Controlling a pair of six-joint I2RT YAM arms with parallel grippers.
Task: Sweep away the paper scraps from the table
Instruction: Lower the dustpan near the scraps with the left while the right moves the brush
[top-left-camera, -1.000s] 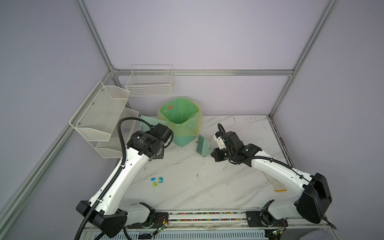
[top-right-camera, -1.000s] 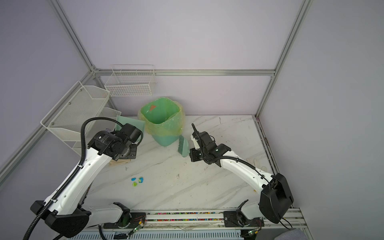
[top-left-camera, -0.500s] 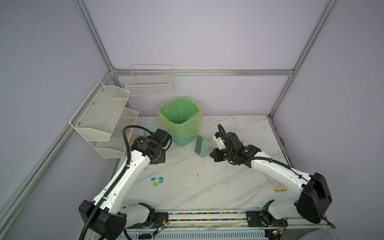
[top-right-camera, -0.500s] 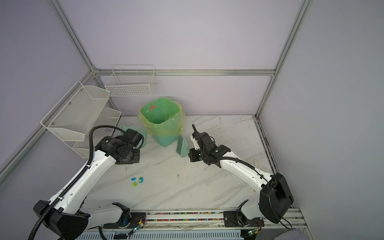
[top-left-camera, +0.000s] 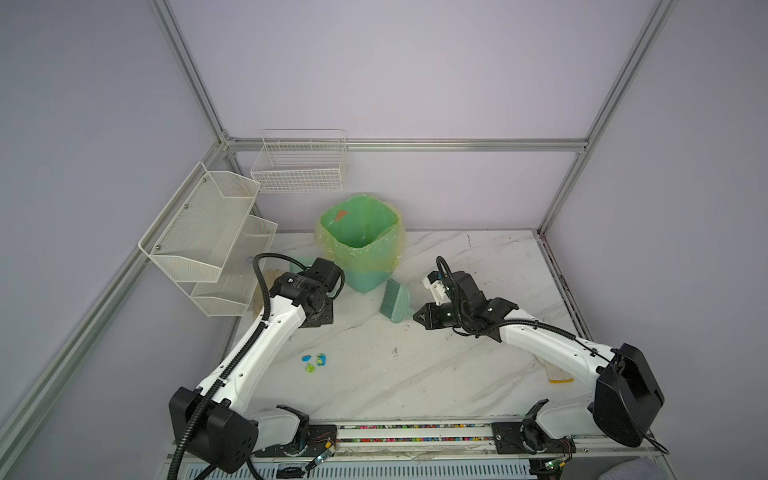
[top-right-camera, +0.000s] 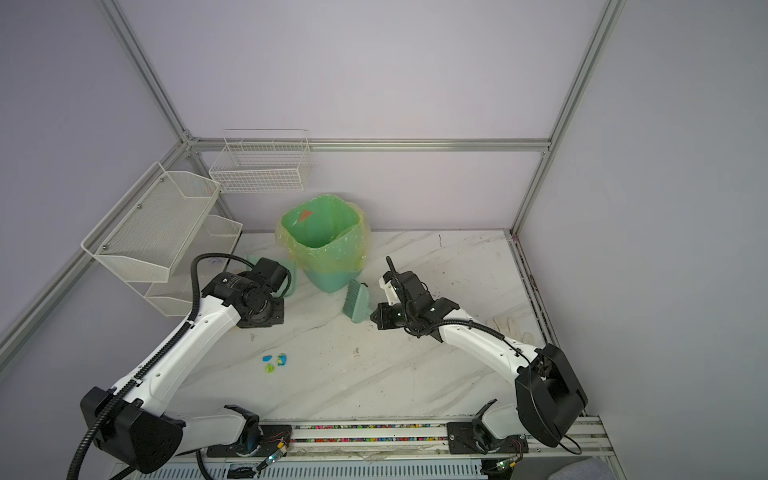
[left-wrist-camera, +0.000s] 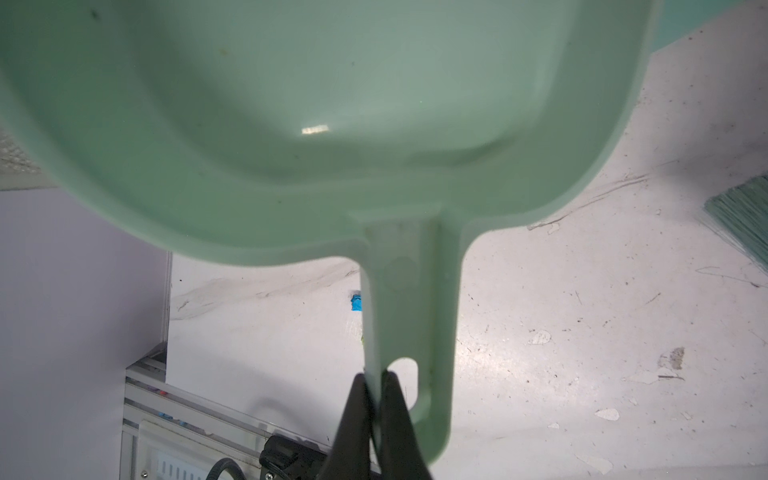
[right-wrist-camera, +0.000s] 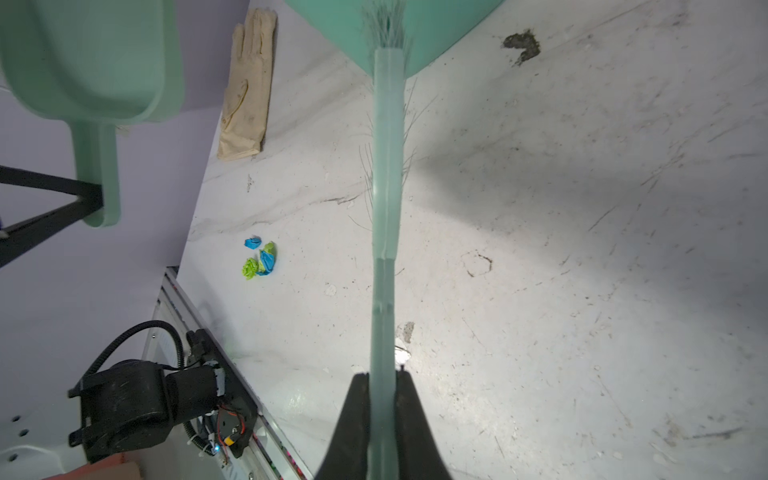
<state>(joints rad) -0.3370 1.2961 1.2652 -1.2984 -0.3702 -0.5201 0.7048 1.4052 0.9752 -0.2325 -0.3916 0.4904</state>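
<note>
Three paper scraps (top-left-camera: 314, 362) (top-right-camera: 275, 361), blue and lime-green, lie close together on the white marbled table (top-left-camera: 415, 370) (top-right-camera: 374, 374) left of the middle. In the right wrist view the scraps (right-wrist-camera: 259, 259) lie apart from both tools; the left wrist view shows one blue scrap (left-wrist-camera: 356, 302). My left gripper (left-wrist-camera: 374, 376) is shut on the handle of the pale green dustpan (left-wrist-camera: 332, 104) (right-wrist-camera: 83, 62), held above the table near the bin. My right gripper (right-wrist-camera: 385, 376) is shut on the handle of the teal brush (right-wrist-camera: 386, 187) (top-left-camera: 395, 301) (top-right-camera: 356, 301), right of the bin.
A green bin (top-left-camera: 361, 245) with a plastic liner stands at the back. White wire baskets (top-left-camera: 199, 232) hang on the left wall. A beige glove (right-wrist-camera: 247, 91) lies by the left edge, another glove (top-right-camera: 507, 326) at the right. A rail (top-left-camera: 415, 432) runs along the front.
My left arm has come down and drawn back a little from the bin with the dustpan. The right arm and brush have barely shifted. The scraps have not moved.
</note>
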